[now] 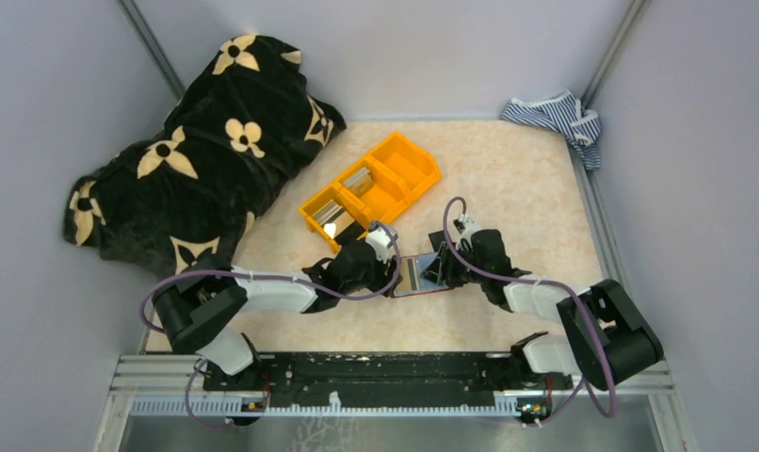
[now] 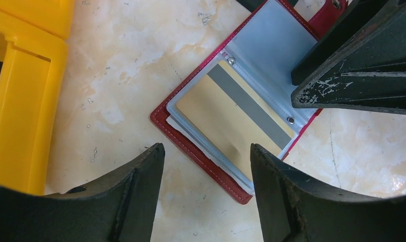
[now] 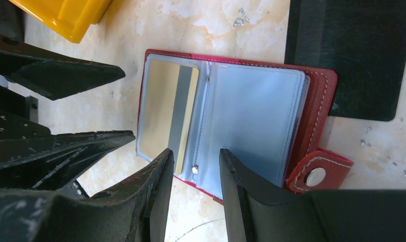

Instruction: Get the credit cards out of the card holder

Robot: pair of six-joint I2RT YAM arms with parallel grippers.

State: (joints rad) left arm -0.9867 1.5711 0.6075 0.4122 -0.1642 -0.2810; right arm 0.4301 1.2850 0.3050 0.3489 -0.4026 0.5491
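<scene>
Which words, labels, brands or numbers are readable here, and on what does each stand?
None can be read.
The card in the card holder shows only a plain beige face with a grey stripe.
The blanket bears flower motifs, no letters.
The cards in the bin are too small to read.

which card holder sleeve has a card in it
The sleeve nearest the orange bin: a beige, grey-striped card shows inside. The sleeve by the snap tab looks empty.
</scene>
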